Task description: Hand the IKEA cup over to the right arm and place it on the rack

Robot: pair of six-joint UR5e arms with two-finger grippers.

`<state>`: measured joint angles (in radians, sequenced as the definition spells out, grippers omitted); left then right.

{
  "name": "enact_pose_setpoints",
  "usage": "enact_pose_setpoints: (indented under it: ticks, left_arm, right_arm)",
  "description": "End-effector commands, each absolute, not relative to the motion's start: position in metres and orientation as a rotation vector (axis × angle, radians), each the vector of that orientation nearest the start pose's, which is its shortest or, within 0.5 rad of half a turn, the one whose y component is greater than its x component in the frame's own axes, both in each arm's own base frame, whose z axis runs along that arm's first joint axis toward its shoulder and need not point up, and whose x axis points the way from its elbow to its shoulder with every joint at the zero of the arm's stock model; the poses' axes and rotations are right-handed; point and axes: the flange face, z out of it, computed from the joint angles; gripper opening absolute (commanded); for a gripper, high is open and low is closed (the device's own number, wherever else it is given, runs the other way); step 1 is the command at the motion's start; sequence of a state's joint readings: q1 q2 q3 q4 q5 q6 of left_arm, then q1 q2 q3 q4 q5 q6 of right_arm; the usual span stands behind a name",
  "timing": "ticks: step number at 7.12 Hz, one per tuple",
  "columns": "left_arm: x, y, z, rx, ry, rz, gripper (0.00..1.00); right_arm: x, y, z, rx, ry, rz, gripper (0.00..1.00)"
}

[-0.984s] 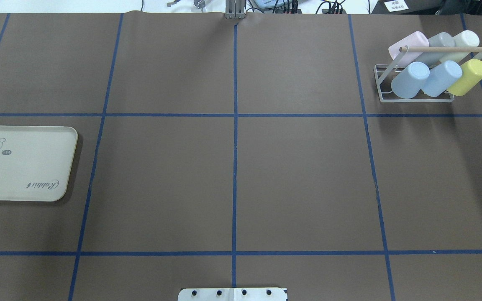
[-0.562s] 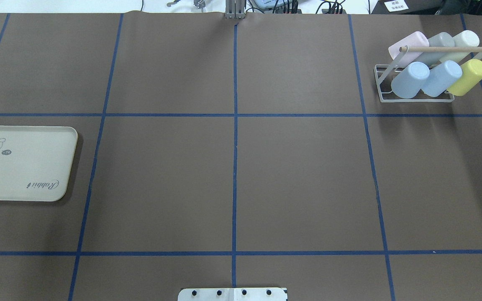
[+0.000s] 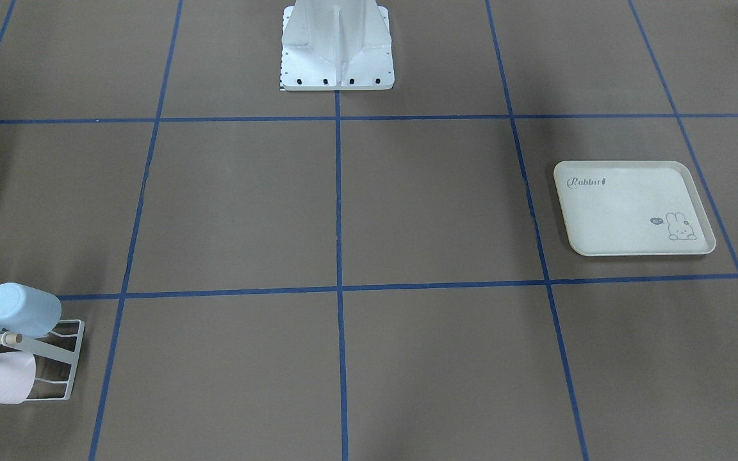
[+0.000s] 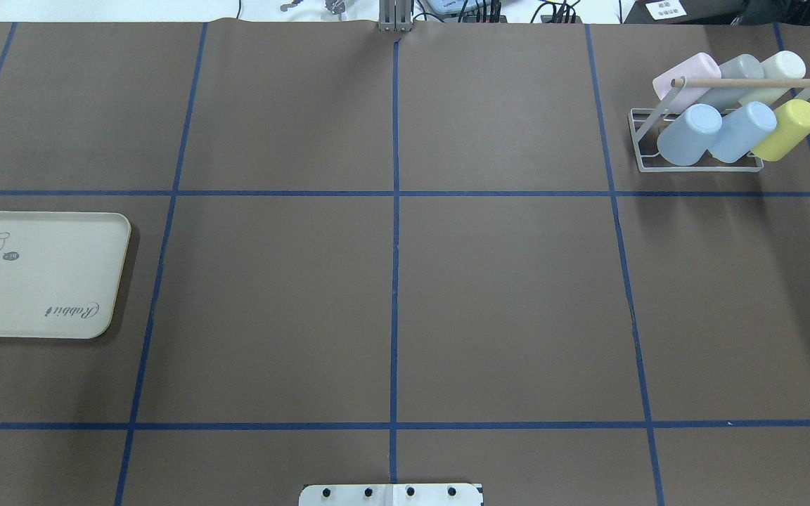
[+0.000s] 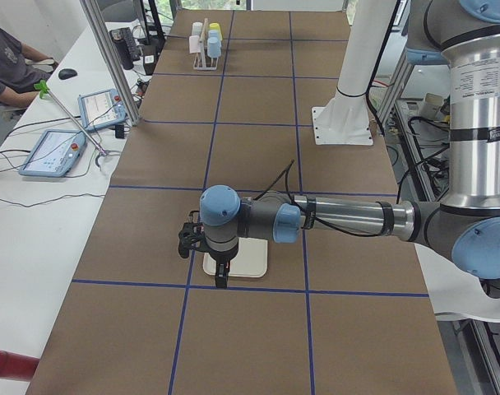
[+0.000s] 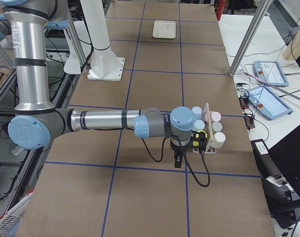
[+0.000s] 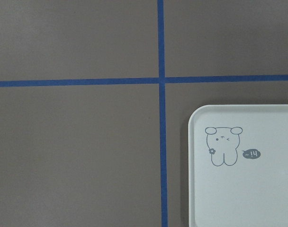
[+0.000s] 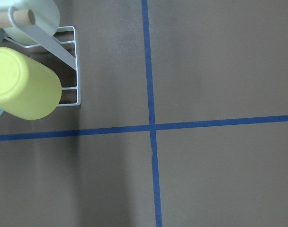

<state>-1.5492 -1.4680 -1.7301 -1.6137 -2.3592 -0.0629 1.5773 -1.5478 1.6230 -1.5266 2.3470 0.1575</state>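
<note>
Exterior right: end effector point(image 6: 178, 163) beside rack point(image 6: 207, 123).

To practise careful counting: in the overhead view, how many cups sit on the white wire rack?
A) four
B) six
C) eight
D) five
B: the rack holds a pink cup, a grey cup, a cream cup, a pale blue cup, a second pale blue cup and a yellow cup, six in all.

The table point(image 4: 503, 295) wears matt brown paper crossed by blue tape point(image 4: 394, 281). The rack point(image 4: 700, 169) is white-coated wire with a wooden dowel point(image 4: 749, 82); its cups point(image 4: 690, 133) look smooth, matt plastic.
</note>
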Motion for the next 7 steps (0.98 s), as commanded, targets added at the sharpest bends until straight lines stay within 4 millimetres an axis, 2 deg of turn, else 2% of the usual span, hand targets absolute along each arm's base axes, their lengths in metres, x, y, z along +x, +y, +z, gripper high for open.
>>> enact_pose_setpoints:
  ticks: [1,5,7]
  left_arm:
    - [-0.052,-0.455,0.624,0.058,0.793,0.000,1.00]
    - [-0.052,-0.456,0.624,0.058,0.793,0.000,1.00]
    - [-0.053,-0.455,0.624,0.058,0.792,-0.001,1.00]
  right_arm:
    - [0.066,-0.508,0.616,0.055,-0.782,0.107,1.00]
    - [0.062,-0.509,0.616,0.056,-0.785,0.097,1.00]
    - [0.055,-0.510,0.623,0.037,-0.783,0.089,1.00]
